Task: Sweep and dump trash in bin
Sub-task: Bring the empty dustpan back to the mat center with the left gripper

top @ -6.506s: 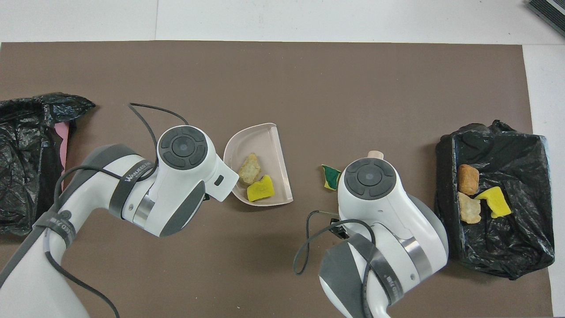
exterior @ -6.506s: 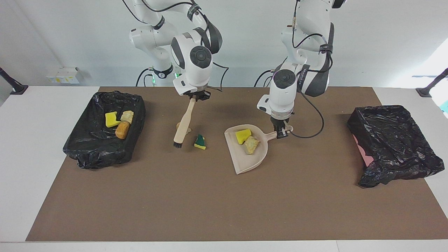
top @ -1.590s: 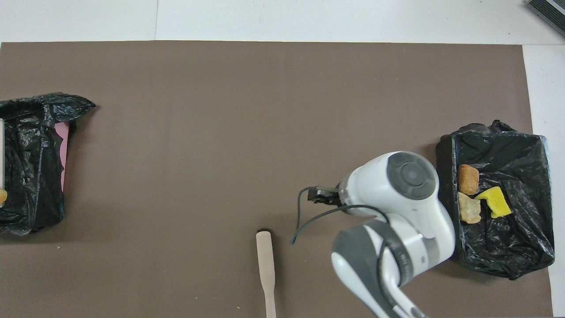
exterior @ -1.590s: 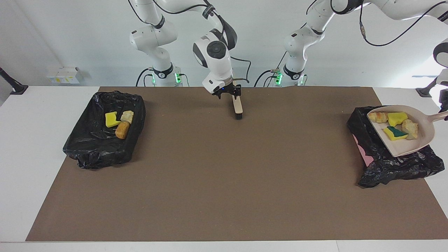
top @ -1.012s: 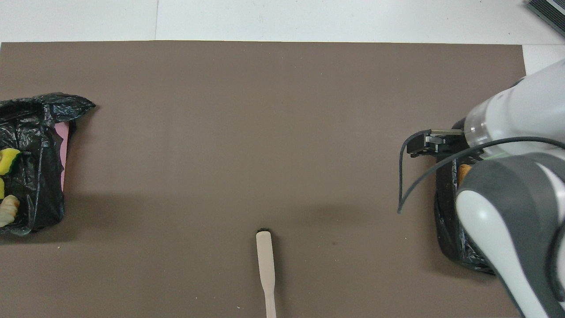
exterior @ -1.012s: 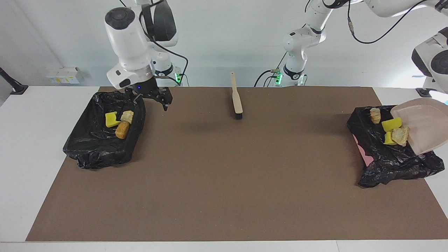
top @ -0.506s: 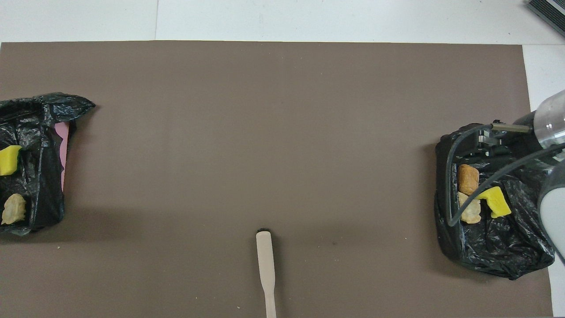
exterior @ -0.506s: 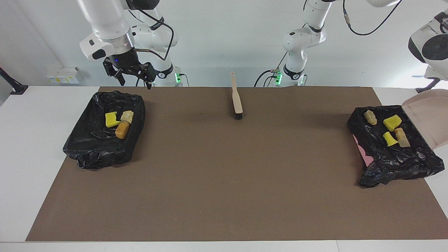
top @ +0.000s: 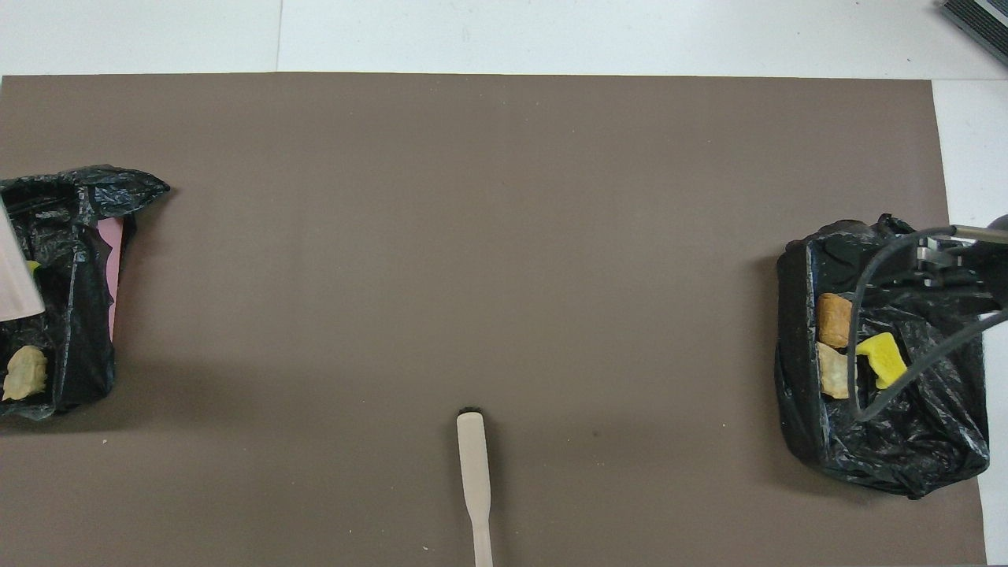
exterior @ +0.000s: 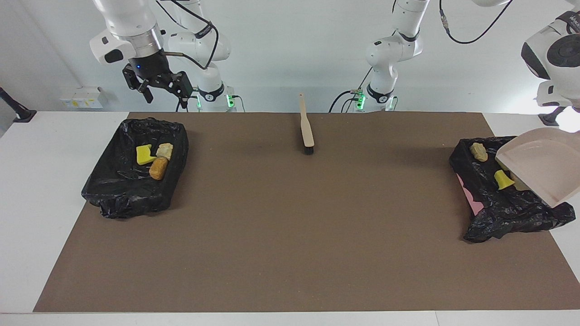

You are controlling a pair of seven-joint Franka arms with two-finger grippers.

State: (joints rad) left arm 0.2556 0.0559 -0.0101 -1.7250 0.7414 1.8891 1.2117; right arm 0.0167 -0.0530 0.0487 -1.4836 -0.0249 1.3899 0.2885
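Brush [exterior: 307, 127] lies flat on the brown mat [exterior: 290, 235] at the edge nearest the robots, midway between the two arm bases, bristles pointing away from them; nothing touches it.

Right gripper [exterior: 164, 96] hangs high over the black-bagged bin at the right arm's end [exterior: 131, 181]. Its fingers are spread wide and hold nothing. It is well clear of the trash below.

In that bin lie three pieces of trash, touching or nearly so. The pale bread chunk [exterior: 165, 150] is nearest the robots. The yellow sponge piece [exterior: 144, 155] is beside it. The brown bread chunk [exterior: 158, 168] is farthest.

The left gripper is past the edge of both views. It is closed, and the beige dustpan [exterior: 543, 170] hangs tilted beneath the left arm's wrist, its handle running out of frame.

The dustpan's open mouth slopes down over the black-bagged bin at the left arm's end [exterior: 507, 208], whose pink wall [exterior: 471, 199] shows under the bag. No trash shows in the pan's bare hollow.

At least three pieces of trash show in this bin. A tan bread chunk [exterior: 478, 152] lies at the corner nearest the robots, apart from the pan. A yellow sponge bit [exterior: 503, 179] lies farther out, just beside the pan's lip.
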